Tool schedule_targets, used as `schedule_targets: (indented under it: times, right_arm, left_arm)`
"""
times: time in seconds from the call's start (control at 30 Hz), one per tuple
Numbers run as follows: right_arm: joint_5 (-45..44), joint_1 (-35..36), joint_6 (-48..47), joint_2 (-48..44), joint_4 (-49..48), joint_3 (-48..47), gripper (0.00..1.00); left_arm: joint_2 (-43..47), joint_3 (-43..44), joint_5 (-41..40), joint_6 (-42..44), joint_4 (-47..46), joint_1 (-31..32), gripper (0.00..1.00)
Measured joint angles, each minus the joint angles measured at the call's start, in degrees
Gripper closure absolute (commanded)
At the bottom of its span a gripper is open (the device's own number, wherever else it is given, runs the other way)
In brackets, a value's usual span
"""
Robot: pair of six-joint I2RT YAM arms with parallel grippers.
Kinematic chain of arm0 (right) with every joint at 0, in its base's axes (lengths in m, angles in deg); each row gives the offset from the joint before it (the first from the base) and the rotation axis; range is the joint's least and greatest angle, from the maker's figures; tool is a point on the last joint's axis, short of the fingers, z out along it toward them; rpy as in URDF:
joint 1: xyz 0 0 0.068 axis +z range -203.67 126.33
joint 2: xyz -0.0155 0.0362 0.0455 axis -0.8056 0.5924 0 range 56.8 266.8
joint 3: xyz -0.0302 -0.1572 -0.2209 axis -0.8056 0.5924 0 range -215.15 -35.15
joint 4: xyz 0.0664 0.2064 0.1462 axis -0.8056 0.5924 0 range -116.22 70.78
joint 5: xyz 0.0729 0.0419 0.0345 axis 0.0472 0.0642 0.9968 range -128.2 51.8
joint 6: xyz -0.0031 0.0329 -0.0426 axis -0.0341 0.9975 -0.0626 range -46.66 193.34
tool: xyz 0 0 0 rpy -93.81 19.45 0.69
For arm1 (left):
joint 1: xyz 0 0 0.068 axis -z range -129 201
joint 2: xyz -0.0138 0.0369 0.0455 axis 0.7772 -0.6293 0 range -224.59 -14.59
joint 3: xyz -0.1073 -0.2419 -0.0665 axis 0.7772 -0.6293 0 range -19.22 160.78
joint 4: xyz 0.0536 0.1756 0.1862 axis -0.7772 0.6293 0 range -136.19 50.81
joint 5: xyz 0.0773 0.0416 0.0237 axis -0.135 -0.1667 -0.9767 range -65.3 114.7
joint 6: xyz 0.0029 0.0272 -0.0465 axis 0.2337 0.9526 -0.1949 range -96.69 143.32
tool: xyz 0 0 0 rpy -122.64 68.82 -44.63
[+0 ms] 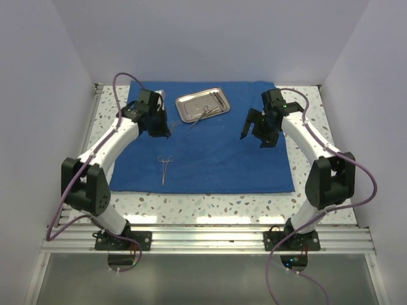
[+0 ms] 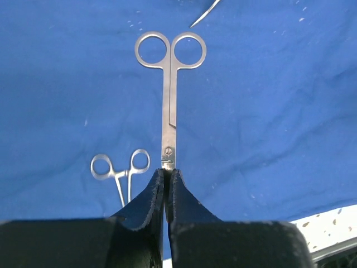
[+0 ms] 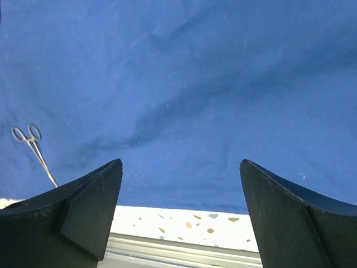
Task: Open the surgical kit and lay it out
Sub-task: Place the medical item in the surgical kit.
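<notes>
One pair of scissors [image 2: 169, 100] pinched just past the pivot by left gripper [image 2: 167, 177], fingers pressed together on the steel, over the royal-blue cloth [image 1: 216, 159]; long axis in line with the fingers, two ring handles pointing away from the wrist, blades hidden in the grip; one pair of ring-handled forceps [image 1: 164, 169] flat on the cloth toward its near left, apart from the scissors, long axis near-to-far, rings at the far end, tips toward the near edge; one steel tray [image 1: 187, 101] at the far middle of the cloth, long axis roughly left-to-right; thin instruments [image 1: 205, 114] crossed in it, count unclear, one poking over the near rim; right gripper [image 3: 179, 167] above bare cloth on the right, fingers spread wide, empty.
</notes>
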Motion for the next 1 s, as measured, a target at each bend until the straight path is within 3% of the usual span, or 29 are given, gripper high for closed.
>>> schedule_targets:
  times: [0.3, 0.47, 0.7, 0.9, 0.97, 1.0]
  right_arm:
    - [2.7, 0.2, -1.6, -9.1, -2.1, 8.2, 0.10]
    - [4.9, 0.4, -1.1, -14.3, -3.8, 13.6, 0.10]
    - [5.5, 1.1, -1.1, -15.8, -4.2, 16.7, 0.10]
    - [5.5, 1.8, -1.3, -16.9, -4.1, 17.2, 0.10]
    - [5.5, 1.8, -1.3, -17.1, -4.1, 17.3, 0.10]
    - [5.5, 1.8, -1.3, -17.2, -4.2, 17.3, 0.10]
  left_arm:
    - [23.0, -14.9, -9.4, -9.1, 1.5, 6.7, 1.00]
    - [30.7, -24.8, -12.1, -13.6, 1.9, 10.6, 1.00]
    - [28.2, -34.2, -14.1, -17.0, -0.9, 13.3, 1.00]
    - [23.5, -35.7, -15.3, -17.4, -4.9, 14.3, 1.00]
    - [22.2, -35.6, -15.4, -17.4, -5.4, 14.4, 0.94]
    - [21.7, -35.4, -15.5, -17.4, -5.4, 14.4, 0.81]
